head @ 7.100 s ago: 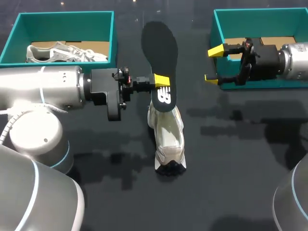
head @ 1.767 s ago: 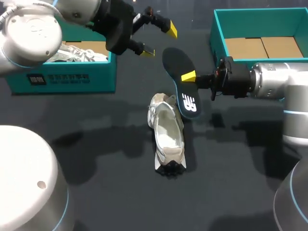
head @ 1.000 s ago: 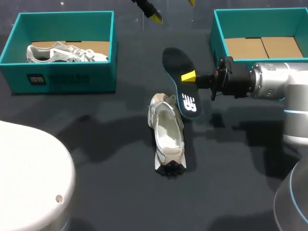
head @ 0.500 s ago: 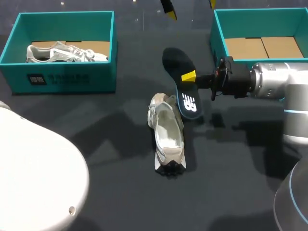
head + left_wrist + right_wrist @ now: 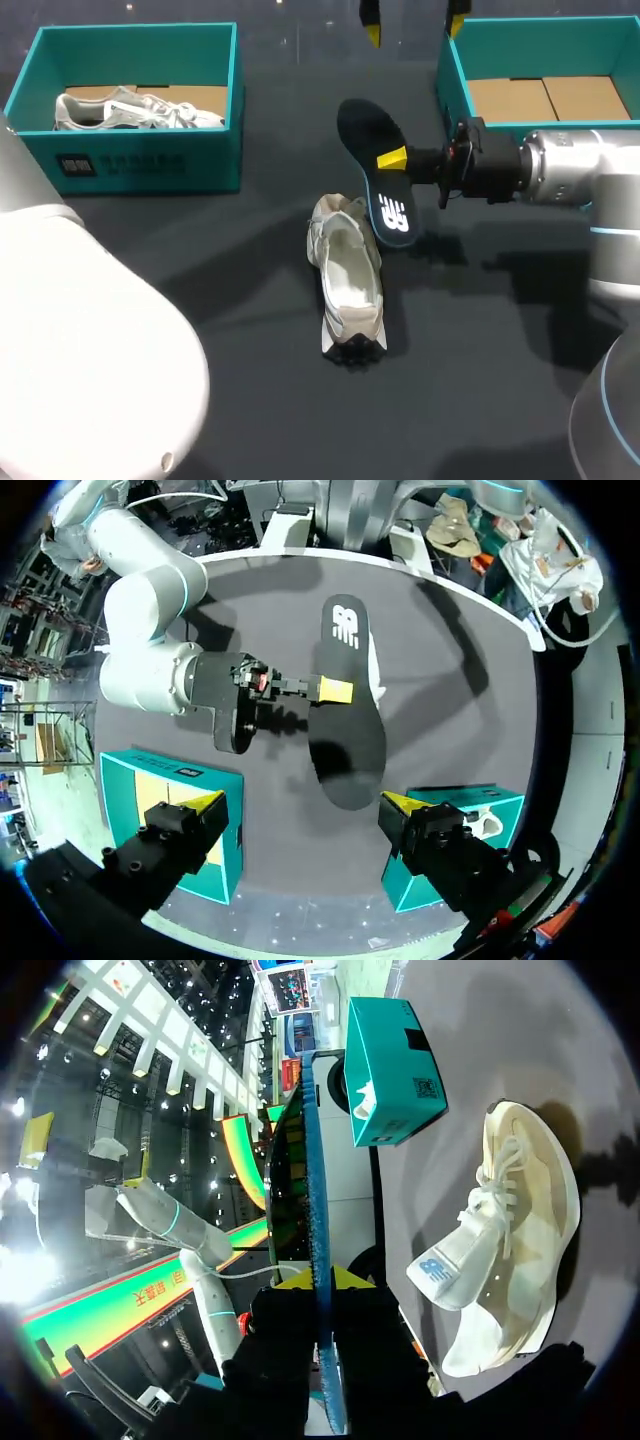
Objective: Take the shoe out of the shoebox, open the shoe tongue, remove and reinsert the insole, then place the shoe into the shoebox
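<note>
A cream shoe (image 5: 347,280) lies on the dark table, its opening upward and its tongue folded out. My right gripper (image 5: 395,160) is shut on the black insole (image 5: 365,125), held just beyond the shoe's toe end. From the right wrist the insole (image 5: 318,1210) shows edge-on between the fingers, the shoe (image 5: 510,1230) beside and beyond it. My left gripper (image 5: 412,28) hangs open and empty high over the table's far side. Its wrist view looks down past its own tips (image 5: 305,805) onto the insole (image 5: 345,710) and the right gripper (image 5: 325,690).
A teal shoebox (image 5: 140,165) at the back left holds a second pale shoe (image 5: 130,108). At the back right stands another teal shoebox (image 5: 450,75) with only a cardboard floor. My left arm's white body (image 5: 80,340) fills the near left corner.
My left gripper has moved right along the table's far edge, still open, and the left arm's body has swung further across the near left. The right gripper has moved and taken over the insole.
</note>
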